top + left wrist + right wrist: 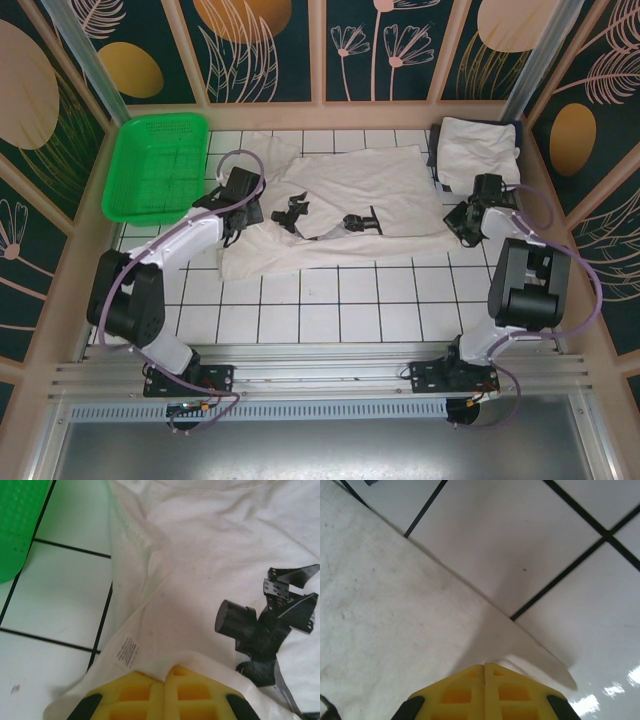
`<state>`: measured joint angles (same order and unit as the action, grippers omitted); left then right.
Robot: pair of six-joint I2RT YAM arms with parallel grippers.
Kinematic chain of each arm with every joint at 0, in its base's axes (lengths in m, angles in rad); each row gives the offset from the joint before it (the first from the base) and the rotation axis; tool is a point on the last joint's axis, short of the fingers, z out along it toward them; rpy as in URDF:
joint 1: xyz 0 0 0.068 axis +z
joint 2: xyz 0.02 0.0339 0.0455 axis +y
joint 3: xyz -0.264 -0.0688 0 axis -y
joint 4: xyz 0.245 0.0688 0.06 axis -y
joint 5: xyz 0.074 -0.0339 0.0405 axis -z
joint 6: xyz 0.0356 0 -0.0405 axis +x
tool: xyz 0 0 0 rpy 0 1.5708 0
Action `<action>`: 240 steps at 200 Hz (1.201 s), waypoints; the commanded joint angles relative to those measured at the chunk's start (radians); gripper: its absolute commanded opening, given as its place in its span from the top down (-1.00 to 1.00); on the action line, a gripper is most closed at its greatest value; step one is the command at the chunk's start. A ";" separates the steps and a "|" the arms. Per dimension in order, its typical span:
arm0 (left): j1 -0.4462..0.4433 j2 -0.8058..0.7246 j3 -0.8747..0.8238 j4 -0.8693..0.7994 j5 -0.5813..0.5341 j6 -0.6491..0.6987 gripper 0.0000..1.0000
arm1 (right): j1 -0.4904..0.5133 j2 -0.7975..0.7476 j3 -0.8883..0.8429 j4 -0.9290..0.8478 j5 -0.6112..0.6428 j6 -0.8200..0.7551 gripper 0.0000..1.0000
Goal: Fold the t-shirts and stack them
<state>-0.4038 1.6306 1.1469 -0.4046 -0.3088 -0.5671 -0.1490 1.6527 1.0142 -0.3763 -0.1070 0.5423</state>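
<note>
While the shirt (370,190) lies spread out mid-way across the surface (340,300), the left gripper (164,676) is clenched on its left edge & the right gripper (485,669) on its right edge, pads tight together. Two black shapes are printed on the cloth. Far right: folded shirt (478,148); far left: basket (155,165).

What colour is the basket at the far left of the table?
The basket is bright green, clearest in the top external view.
</note>
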 commanded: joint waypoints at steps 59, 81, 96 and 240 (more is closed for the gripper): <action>0.051 0.067 0.091 -0.037 -0.047 0.075 1.00 | 0.020 0.114 0.136 -0.053 0.047 -0.056 1.00; 0.056 0.046 0.070 -0.025 -0.047 0.084 1.00 | 0.009 0.103 0.133 -0.063 0.113 -0.093 1.00; 0.056 0.051 0.076 -0.041 -0.038 0.090 1.00 | 0.002 0.111 0.142 -0.083 0.134 -0.096 1.00; 0.060 0.106 0.073 -0.077 -0.059 0.069 1.00 | 0.017 0.159 0.170 -0.014 -0.006 -0.080 0.93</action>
<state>-0.3550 1.7031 1.1763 -0.4347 -0.3256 -0.4999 -0.1463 1.7851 1.1252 -0.3893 -0.0994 0.4690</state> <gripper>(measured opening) 0.046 0.046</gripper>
